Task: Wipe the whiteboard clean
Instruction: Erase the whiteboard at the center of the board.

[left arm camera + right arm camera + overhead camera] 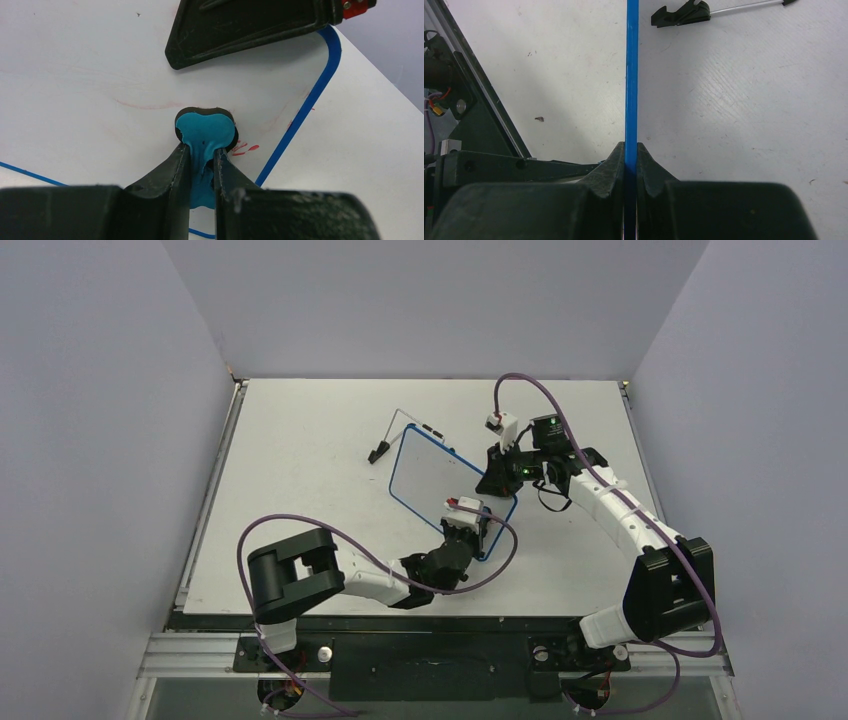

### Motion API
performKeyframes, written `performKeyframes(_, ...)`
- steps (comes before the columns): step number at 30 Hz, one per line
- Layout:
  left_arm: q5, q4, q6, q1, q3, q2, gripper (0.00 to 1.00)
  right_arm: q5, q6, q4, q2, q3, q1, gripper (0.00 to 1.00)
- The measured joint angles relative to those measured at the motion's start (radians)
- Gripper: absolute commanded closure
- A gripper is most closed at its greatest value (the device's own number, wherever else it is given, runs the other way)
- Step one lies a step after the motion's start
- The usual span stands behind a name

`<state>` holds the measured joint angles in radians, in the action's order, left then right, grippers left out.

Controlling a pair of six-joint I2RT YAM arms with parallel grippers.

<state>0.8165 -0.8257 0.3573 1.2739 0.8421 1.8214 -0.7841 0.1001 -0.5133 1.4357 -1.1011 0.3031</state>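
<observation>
**A:** Hidden parts first. In the top view the left gripper covers the lower right corner of the whiteboard, and its fingertips cannot be made out. The right gripper sits at the board's right edge. Its jaws are unreadable from above, and so is the board's tilt.

**B:** The left wrist view settles the left claw. It is clamped on an eraser with a teal body and a black pad. The eraser's lower part is buried between the fingers.

**A:** Where is the board relative to that claw?

**B:** Directly in front of it, and the pad appears to touch the white face. The blue rim runs down right of centre, just beside the eraser. Small red marks lie between the two, with faint pink smears up and left. A black finger of the right gripper enters at the top of the frame.

**A:** The right wrist view shows that claw closed on the rim. The rim appears only as a thin blue line, edge-on, rising to top centre.

**B:** Only that view shows the black wire stand close up, at upper right on the table, with its wire cut off at the frame edge. From above it sits by the board's upper left corner. Whether they touch, I cannot tell.
</observation>
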Motion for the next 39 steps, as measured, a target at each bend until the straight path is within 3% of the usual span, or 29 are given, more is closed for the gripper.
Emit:
performKeyframes(16,-0.120,-0.047,0.019,0.009,-0.041,0.027,1.00,0.008,-0.002,0.003,0.000,0.000,-0.002,1.00)
performKeyframes(27,-0.209,-0.049,-0.090,0.077,-0.041,0.061,1.00,-0.003,0.000,0.003,0.000,0.000,0.002,1.00)
performKeyframes(39,-0.225,0.014,-0.186,0.015,-0.033,-0.021,1.00,-0.005,0.007,0.014,0.000,0.001,0.012,1.00)
